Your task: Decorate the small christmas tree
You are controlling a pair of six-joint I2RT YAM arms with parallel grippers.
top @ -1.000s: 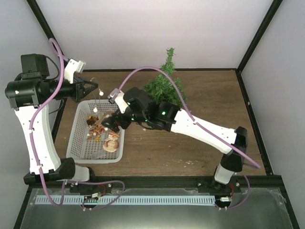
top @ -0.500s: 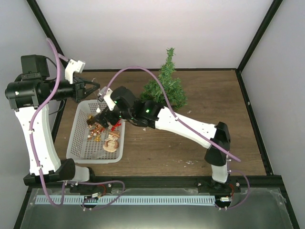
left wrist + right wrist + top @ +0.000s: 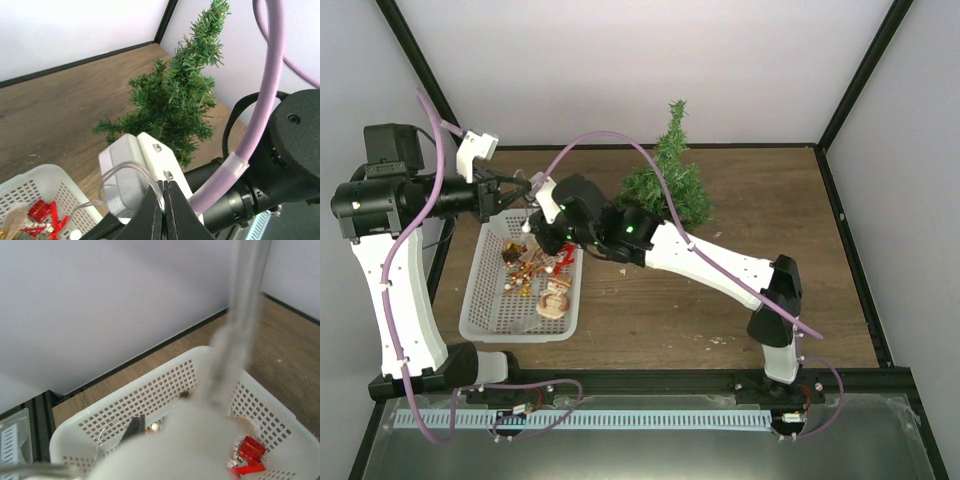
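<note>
The small christmas tree (image 3: 670, 182) stands upright at the back of the table, also in the left wrist view (image 3: 180, 102). My left gripper (image 3: 520, 190) (image 3: 164, 197) hovers over the white basket's far end, shut on a thin clear strand (image 3: 131, 167) that loops out to the left. My right gripper (image 3: 534, 228) reaches in just under it, over the basket's far right corner. In the right wrist view a blurred white shape (image 3: 200, 450) hides most of that gripper (image 3: 139, 429). Only one dark fingertip (image 3: 133, 424) shows, beside a small white bead (image 3: 156, 427). What lies between the fingers is hidden.
The white basket (image 3: 485, 300) (image 3: 150, 390) on the left holds a red gift box (image 3: 560, 262) (image 3: 250, 449), a round tan ornament (image 3: 553, 298) and other small decorations. The right arm (image 3: 720, 262) stretches across the table in front of the tree. Its purple cable (image 3: 267, 90) arches close by.
The right arm swung left over the basket's far corner and its jaws closed. The left gripper barely moved, still shut on the clear strand.
</note>
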